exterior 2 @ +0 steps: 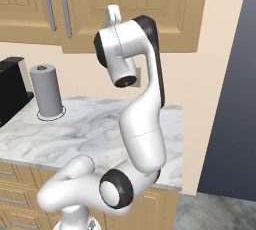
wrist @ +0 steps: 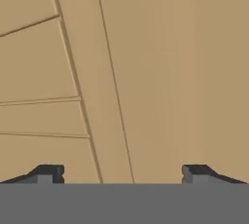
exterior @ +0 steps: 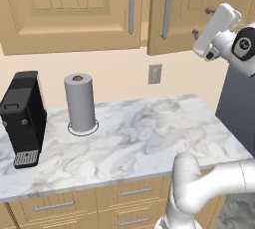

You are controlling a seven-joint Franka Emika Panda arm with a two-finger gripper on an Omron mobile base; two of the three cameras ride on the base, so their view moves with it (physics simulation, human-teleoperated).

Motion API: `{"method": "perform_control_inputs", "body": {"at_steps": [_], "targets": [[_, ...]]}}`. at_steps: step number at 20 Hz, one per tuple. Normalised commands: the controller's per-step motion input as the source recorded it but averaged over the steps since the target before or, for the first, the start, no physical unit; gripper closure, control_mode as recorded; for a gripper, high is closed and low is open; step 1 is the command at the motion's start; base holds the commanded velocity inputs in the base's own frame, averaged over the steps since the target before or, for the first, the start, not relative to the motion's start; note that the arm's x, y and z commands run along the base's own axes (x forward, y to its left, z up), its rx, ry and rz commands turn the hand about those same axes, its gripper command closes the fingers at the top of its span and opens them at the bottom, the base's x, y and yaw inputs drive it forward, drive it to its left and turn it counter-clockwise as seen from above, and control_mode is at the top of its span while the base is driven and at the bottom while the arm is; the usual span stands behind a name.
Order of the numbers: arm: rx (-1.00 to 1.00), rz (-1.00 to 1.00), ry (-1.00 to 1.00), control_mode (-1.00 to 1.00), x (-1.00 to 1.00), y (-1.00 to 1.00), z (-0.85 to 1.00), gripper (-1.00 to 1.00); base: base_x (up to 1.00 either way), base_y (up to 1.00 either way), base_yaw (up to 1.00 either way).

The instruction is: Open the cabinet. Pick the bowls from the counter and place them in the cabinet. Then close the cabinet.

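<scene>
Up against the right cabinet door (exterior: 187, 9), the gripper (exterior: 201, 23) is hovering with fingers spread wide, gripping nothing, apparently placed to push that slightly ajar door shut.

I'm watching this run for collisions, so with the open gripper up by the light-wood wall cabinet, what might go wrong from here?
1. The open gripper sits close to the right raised-panel door of the light-wood wall cabinet, off to the side of its vertical grey bar handle; it may bump the panel.
2. That door looks slightly ajar, so a hard push could slam it.
3. A low arm swing might topple the grey paper towel roll on the white marble counter.
</scene>
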Motion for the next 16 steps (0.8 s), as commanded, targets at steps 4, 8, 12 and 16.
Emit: {"method": "perform_control_inputs", "body": {"at_steps": [4,8,12,16], "targets": [[0.00,-0.31,0.21,-1.00,1.00,0.02,0.08,-1.00,0.00,0.00,0.00],[0.00,-0.32,0.22,-1.00,1.00,0.00,0.00,-1.00,0.00,0.00,0.00],[0.00,-0.31,0.32,-1.00,0.97,0.00,0.25,-1.00,0.00,0.00,0.00],[0.00,-0.27,0.29,-1.00,0.81,-0.04,0.16,-1.00,0.00,0.00,0.00]]}}
